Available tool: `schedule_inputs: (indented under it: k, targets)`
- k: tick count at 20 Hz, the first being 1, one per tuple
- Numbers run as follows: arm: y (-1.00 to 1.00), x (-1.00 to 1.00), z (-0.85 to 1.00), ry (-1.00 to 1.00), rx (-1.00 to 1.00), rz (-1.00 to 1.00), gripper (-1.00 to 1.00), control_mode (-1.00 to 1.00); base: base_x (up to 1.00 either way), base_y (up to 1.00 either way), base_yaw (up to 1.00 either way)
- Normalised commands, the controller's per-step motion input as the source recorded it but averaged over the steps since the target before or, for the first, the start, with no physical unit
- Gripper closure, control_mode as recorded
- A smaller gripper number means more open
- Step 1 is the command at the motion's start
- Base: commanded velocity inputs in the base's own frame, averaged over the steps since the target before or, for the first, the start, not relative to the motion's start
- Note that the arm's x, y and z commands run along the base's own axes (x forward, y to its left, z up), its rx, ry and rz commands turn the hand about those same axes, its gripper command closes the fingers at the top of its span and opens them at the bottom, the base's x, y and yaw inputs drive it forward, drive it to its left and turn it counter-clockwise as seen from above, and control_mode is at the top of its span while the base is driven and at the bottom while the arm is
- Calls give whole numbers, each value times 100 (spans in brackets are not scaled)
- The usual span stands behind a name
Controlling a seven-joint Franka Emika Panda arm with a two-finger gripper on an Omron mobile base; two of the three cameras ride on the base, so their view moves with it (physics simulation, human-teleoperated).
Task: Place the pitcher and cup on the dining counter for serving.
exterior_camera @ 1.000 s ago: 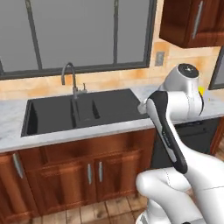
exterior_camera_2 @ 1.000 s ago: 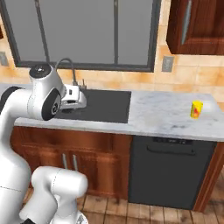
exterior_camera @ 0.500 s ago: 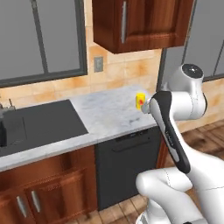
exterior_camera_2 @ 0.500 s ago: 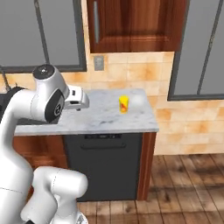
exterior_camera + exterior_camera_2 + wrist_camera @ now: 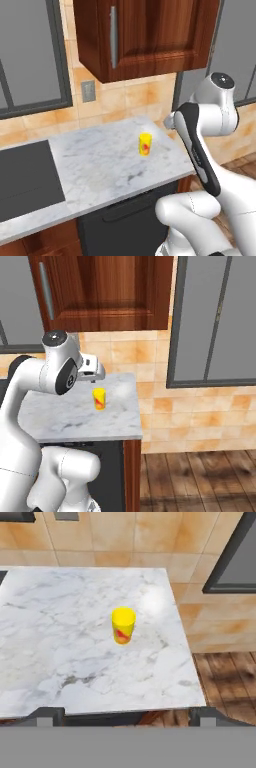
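The cup is small and yellow with a red-orange mark. It stands upright on a marble counter near that counter's right end. My gripper hovers above the counter, short of the cup and apart from it. Its jaws are open wide and nothing is between them. The pitcher and the dining counter are out of view.
A black sink lies at the left of the counter. A dark wood wall cabinet hangs above, with a wall outlet below it. A dark dishwasher front sits under the top. Wooden floor lies beyond the counter's right end.
The whole picture has shifted: the base has driven right along the counter, so the sink slid left and the cup came near the centre. The gripper has stayed open.
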Motion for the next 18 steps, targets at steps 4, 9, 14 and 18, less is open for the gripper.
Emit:
schedule_inputs:
  k: [4,9,14,18]
  targets:
    - [0,0,0,0,0,0,-100,100,26,-46,9]
    - [0,9,-4,8,0,0,-100,-100,5,-12,3]
    - [1,50,-15,22,0,0,-100,-100,0,0,0]
    - [11,71,-34,20,0,0,-100,-100,0,0,0]
